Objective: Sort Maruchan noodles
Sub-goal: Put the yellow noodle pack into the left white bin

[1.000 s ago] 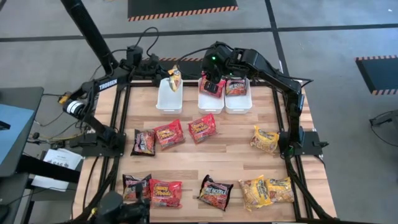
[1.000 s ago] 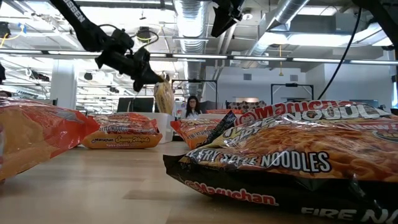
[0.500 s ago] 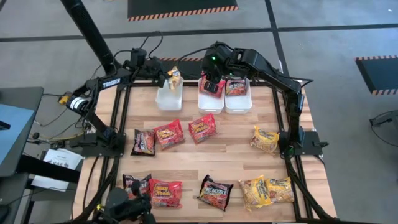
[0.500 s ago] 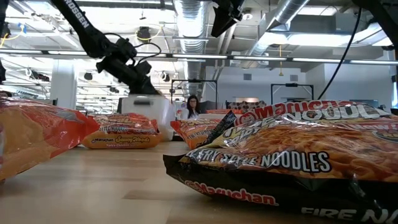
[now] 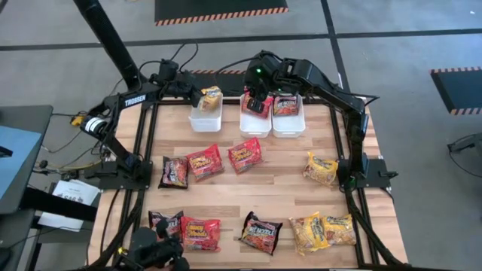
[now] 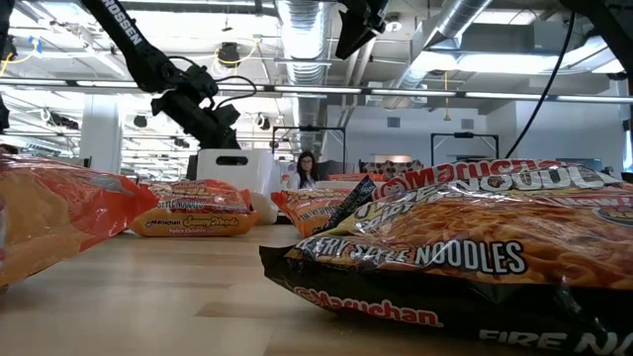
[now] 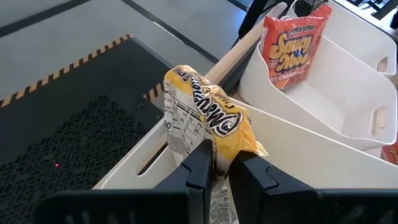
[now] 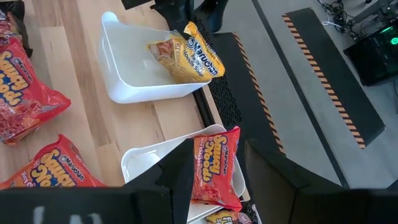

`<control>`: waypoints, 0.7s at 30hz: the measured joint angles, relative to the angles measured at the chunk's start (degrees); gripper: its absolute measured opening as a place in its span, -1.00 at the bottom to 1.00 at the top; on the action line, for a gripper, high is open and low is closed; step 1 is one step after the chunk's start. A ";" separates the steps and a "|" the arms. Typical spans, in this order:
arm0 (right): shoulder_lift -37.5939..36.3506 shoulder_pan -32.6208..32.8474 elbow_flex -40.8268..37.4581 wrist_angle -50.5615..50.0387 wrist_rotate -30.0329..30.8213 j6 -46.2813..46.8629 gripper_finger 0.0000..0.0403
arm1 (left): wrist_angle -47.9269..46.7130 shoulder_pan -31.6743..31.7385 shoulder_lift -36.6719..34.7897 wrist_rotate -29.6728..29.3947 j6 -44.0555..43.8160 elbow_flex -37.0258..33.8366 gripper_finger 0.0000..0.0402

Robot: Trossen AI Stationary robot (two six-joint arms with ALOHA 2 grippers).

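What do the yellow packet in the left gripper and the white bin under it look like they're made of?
Yellow packet: thin glossy plastic film, judging by its crinkles and printed label. White bin: looks like rigid moulded plastic, smooth and slightly sheeny, with rounded rim and slot handles.

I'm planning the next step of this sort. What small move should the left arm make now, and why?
Probably open the left pincer fully so the yellow noodle packet drops in. The packet hangs over the far rim of the left white bin, its lower edge pinched between the fingers. The right pincer is part open over a red packet in the middle bin.
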 joint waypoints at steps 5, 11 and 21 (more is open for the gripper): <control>0.00 0.01 0.00 -0.04 -0.02 0.00 -0.18 | -0.87 0.00 0.00 1.04 -1.01 0.00 -0.83; 0.00 0.01 0.00 -0.06 -0.35 0.00 -0.18 | -4.69 -0.02 0.00 4.47 0.53 0.00 -0.83; 0.00 1.30 0.00 -0.07 -0.42 -0.02 -0.18 | -6.28 0.00 0.02 -1.48 0.06 0.00 -0.83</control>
